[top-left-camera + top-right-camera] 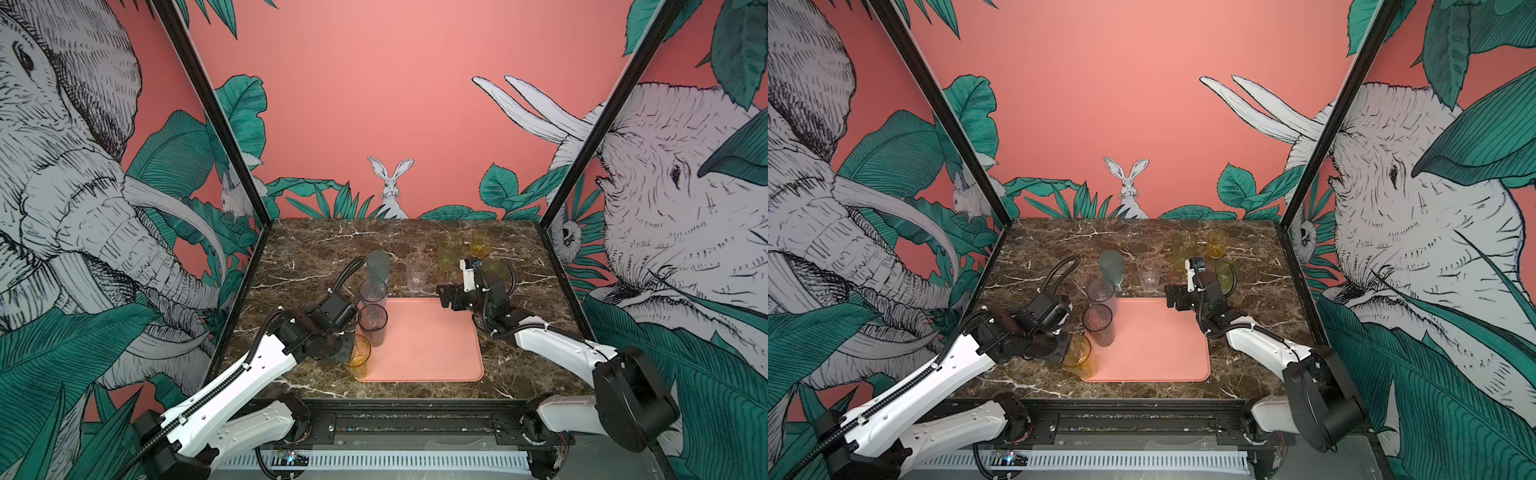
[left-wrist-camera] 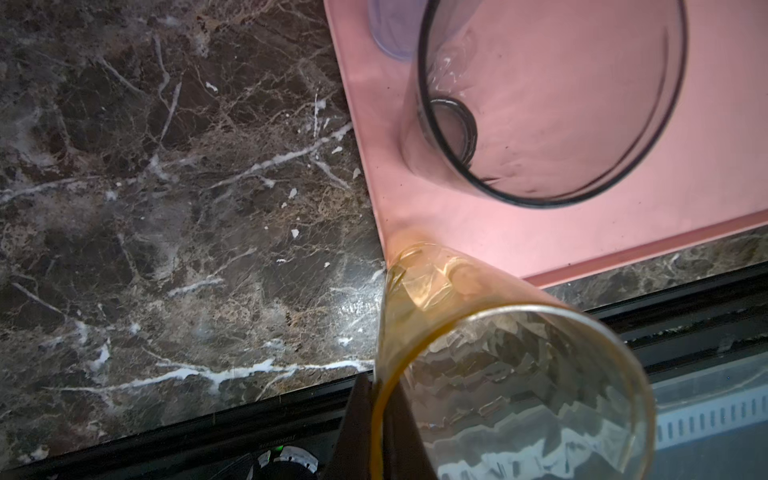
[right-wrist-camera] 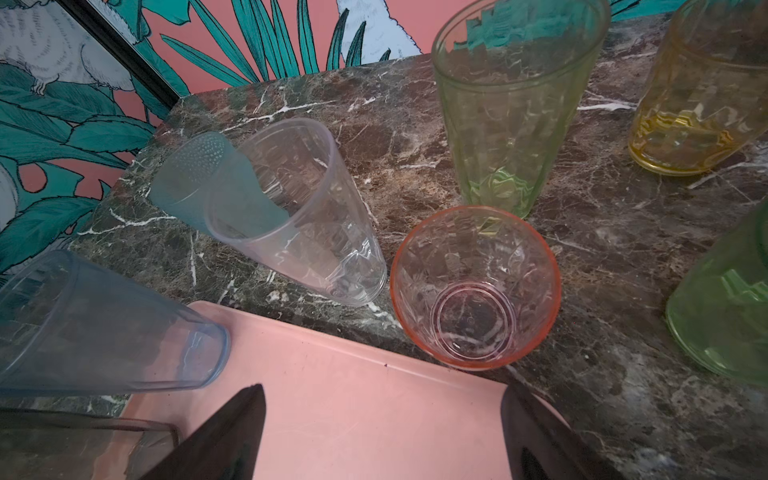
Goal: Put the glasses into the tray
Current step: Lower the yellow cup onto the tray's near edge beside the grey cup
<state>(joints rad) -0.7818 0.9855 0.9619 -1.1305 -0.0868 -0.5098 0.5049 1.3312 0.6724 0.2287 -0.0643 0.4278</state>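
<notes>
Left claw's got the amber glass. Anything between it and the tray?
Nothing visible. The left claw holds the amber glass right at the tray's near left corner. The smoky grey glass stands on the tray just beyond, so set down short of it; the middle and right are bare.

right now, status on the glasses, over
Left gripper shut on amber glass at tray corner. Right gripper open, empty. Smoky glass, bluish glass in tray; six outside. Nothing blocking.
</notes>
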